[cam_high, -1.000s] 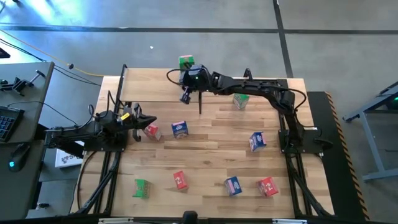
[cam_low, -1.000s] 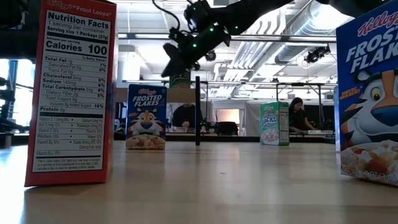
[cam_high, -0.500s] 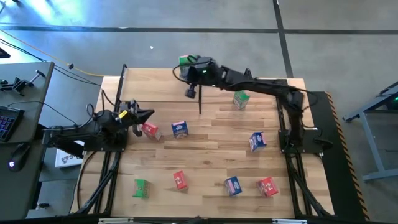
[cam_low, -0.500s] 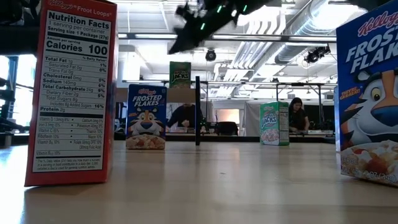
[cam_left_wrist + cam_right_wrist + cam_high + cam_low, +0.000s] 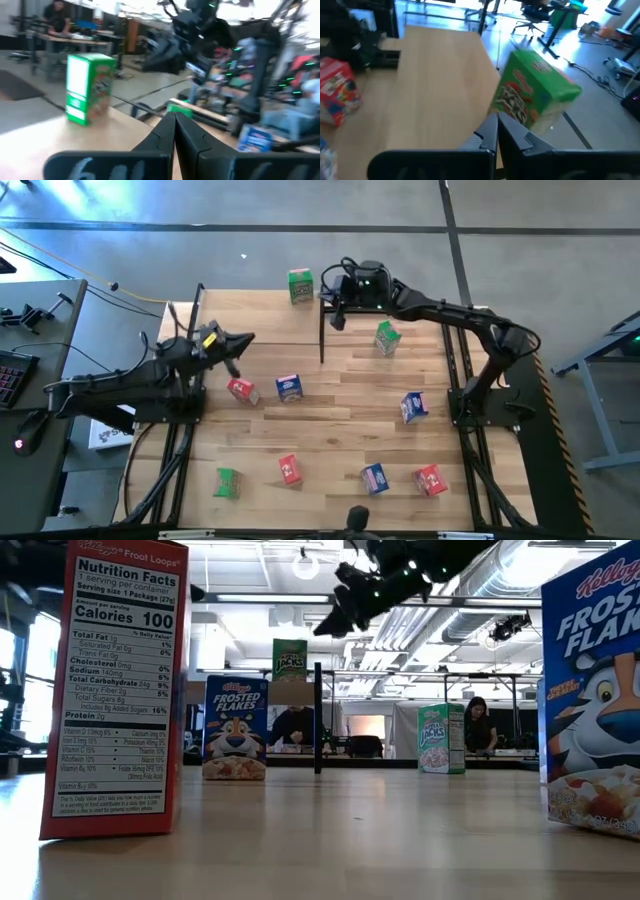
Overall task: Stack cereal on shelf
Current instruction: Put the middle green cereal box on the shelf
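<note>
**Green box stands on the shelf, both hands clenched and empty**

On the near red box (image 5: 113,690) I can read "Froot Loops", "Nutrition Facts" and "Calories 100". The big blue box at the edge (image 5: 592,690) says "Kellogg's" and "Frosted Flakes", and a farther blue box (image 5: 236,727) also reads "Frosted Flakes". The name on the two green boxes seems to end in "Jacks"; the rest I cannot read.

One green box (image 5: 299,285) stands upright on the shelf (image 5: 250,310), at about 12 o'clock of the surface (image 5: 340,420), its long axis vertical. From table height it sits raised above the other boxes. A second green box (image 5: 387,337) stands on the surface near 1 o'clock, a little turned.

The other boxes are spread over the surface: a red (image 5: 241,390) and a blue (image 5: 290,387) side by side near the centre-left, a blue (image 5: 413,407) at 3 o'clock, and along the 6 o'clock side a green (image 5: 227,483), a red (image 5: 290,469), a blue (image 5: 375,478) and a red (image 5: 431,479).

The right hand (image 5: 338,317) hangs in the air just beside the shelf's green box, fingers pressed together, holding nothing. The left hand (image 5: 240,339) is at about 10 o'clock, above the surface, also clenched and empty.
</note>
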Tool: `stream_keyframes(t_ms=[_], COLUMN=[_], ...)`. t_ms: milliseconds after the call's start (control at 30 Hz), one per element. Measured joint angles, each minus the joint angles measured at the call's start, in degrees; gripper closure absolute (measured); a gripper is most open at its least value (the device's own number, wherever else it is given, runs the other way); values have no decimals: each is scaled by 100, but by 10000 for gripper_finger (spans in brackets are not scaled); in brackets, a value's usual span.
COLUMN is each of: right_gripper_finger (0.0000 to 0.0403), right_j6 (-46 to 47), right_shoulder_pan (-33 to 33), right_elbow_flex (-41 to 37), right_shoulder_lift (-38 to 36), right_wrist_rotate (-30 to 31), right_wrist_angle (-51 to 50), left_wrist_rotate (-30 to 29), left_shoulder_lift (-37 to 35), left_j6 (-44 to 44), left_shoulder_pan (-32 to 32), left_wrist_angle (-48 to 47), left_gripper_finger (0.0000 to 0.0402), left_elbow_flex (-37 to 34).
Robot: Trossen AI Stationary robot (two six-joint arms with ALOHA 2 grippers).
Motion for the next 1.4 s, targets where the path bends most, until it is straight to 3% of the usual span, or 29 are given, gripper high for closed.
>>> stream_keyframes(t_ms=[267, 433, 700, 1067, 1233, 1400], right_gripper_finger=[403, 403, 403, 403, 403, 403], right_j6=[279, 282, 516, 249, 263, 374], right_shoulder_pan=[-199, -426, -665, -669, -669, -627], right_elbow_flex=[-192, -192, -192, -192, -192, -187], right_shoulder_lift=[2, 2, 2, 2, 4, 138], right_wrist_rotate=[434, 478, 397, 548, 477, -143], right_wrist_angle=[224, 202, 225, 202, 202, 109], left_wrist_rotate=[133, 751, 1009, 1200, 1204, 1203], left_shoulder_lift=[2040, 3440, 5020, 6009, 5986, 5728], left_j6=[725, 800, 1008, 1229, 1264, 1353], left_shoulder_pan=[1310, 2066, 2557, 2705, 2705, 2701], left_wrist_angle=[14, 337, 602, 595, 548, 106], left_gripper_finger=[401, 401, 401, 401, 401, 401], left_elbow_flex=[1265, 1942, 2810, 3530, 3551, 3553])
